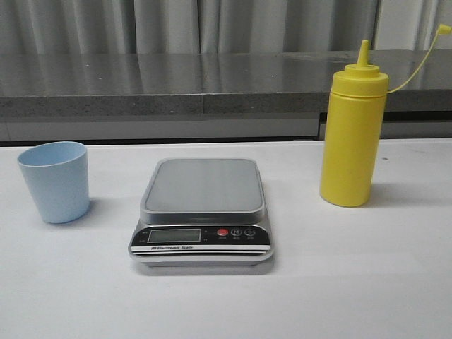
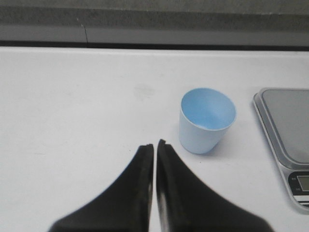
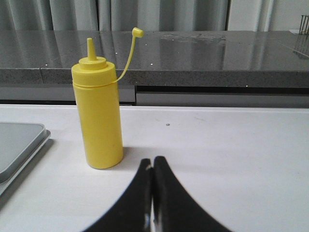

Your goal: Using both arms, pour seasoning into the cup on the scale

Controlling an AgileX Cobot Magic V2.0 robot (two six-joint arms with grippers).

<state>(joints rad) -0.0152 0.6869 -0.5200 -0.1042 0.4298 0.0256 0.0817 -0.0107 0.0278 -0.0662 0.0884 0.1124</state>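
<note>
Both grippers stand with fingers pressed together and hold nothing: the left gripper [image 2: 155, 145] sits near the cup [image 1: 54, 181], and the right gripper [image 3: 153, 162] sits near the seasoning bottle [image 1: 352, 134]. The cup rests upright on the bench [image 1: 367, 282] to the left of the scale [image 1: 202, 212], mouth up, apart from the platform. The bottle stands upright on the bench to the right of the scale, its long axis vertical and its nozzle pointing straight up, with the tethered tip hanging out to the side and the nozzle uncapped. Risks from here: either gripper advancing with fingers together would push its target over rather than grasp it, so both must spread first. The cup is light and tapered and may slip or tip if pinched near the rim. The bottle is tall and narrow; a low or off-centre grasp could topple it, and an early squeeze could spill seasoning onto the scale platform.
</note>
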